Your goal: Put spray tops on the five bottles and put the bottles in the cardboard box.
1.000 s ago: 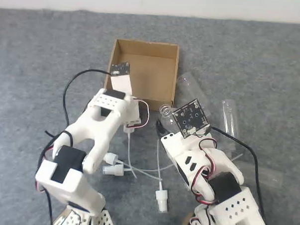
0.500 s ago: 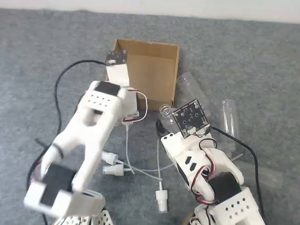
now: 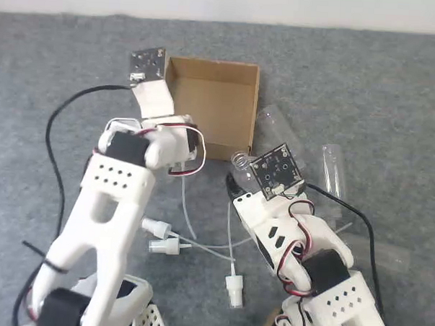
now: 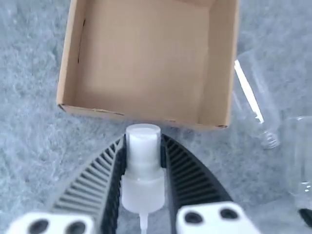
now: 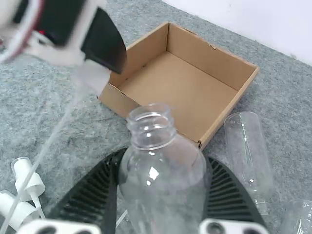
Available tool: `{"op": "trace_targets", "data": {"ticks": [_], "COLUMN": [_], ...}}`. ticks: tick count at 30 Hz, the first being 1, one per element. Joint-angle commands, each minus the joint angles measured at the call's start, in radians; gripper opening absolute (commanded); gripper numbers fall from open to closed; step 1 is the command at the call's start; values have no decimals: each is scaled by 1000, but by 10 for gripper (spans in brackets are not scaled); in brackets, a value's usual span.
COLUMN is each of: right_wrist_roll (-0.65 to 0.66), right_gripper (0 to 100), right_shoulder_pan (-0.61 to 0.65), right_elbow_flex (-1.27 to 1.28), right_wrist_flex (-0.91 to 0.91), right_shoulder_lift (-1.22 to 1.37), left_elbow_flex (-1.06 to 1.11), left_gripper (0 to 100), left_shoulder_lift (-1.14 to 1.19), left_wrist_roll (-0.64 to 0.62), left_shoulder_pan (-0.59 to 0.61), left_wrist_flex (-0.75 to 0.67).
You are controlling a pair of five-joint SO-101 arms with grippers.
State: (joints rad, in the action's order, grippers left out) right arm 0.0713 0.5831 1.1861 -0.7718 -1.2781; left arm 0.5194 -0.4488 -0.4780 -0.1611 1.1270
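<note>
Though short of the cardboard box (image 4: 67, 73), spray top (image 4: 143, 171) inside left gripper (image 4: 142, 141).

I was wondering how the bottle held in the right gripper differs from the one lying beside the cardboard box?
The held bottle is clamped in the right gripper; the loose bottle lies free on the carpet beside the cardboard box. The held bottle's neck points toward the box; the loose bottle lies on its side. Both are clear, uncapped and outside the box.

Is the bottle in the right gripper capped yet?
Uncapped: the bottle has an open neck; the spray top sits in the left gripper.
</note>
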Motion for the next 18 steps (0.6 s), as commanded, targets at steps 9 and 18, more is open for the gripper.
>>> {"op": "trace_targets", "data": {"ticks": [9, 18], "right_wrist_roll": [-9, -9], "right_gripper": [121, 121], "right_shoulder_pan": [-15, -15], "right_elbow_flex": [-11, -11], "right_wrist_flex": [27, 25], "right_shoulder_lift": [-30, -30], "left_elbow_flex": [-10, -13], "left_gripper": [10, 10], "left_shoulder_lift": [-233, -344], "left_wrist_roll": [11, 11], "left_shoulder_pan": [5, 5], "left_wrist_flex": [-135, -155]}}
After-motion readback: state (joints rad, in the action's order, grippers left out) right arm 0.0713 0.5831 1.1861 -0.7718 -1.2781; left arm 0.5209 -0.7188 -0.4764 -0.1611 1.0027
